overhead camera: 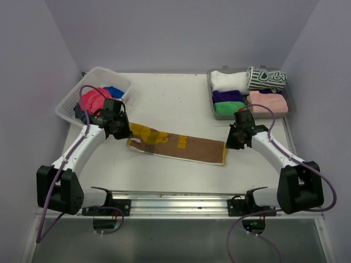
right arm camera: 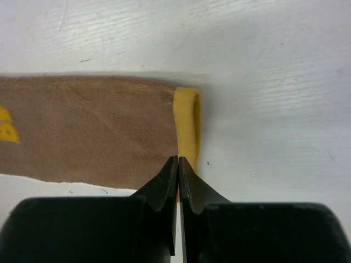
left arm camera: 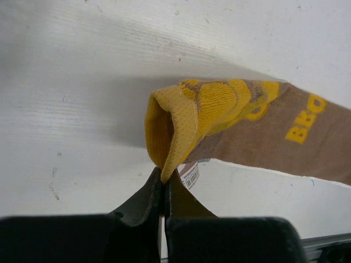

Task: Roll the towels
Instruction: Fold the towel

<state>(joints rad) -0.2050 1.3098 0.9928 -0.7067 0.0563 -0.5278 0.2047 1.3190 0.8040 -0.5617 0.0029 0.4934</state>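
**Left pincer clamped on one end of a towel**

A long yellow-and-brown cloth towel (overhead camera: 181,145) lay stretched across the white surface (overhead camera: 175,98), between the two arms. The left pincer (left arm camera: 163,176) was closed tight on the towel's yellow end, which stood lifted and curled over into an open fold. The right pincer (right arm camera: 178,163) was closed but empty above the opposite end, beside the yellow hem, where the cloth lay flat. At far left sat a white lattice plastic basket (overhead camera: 98,74) holding loose pink and blue cloths. At far right a shallow grey plastic tray (overhead camera: 291,104) held rolled towels: white, black-and-white striped, purple, green and pale pink.
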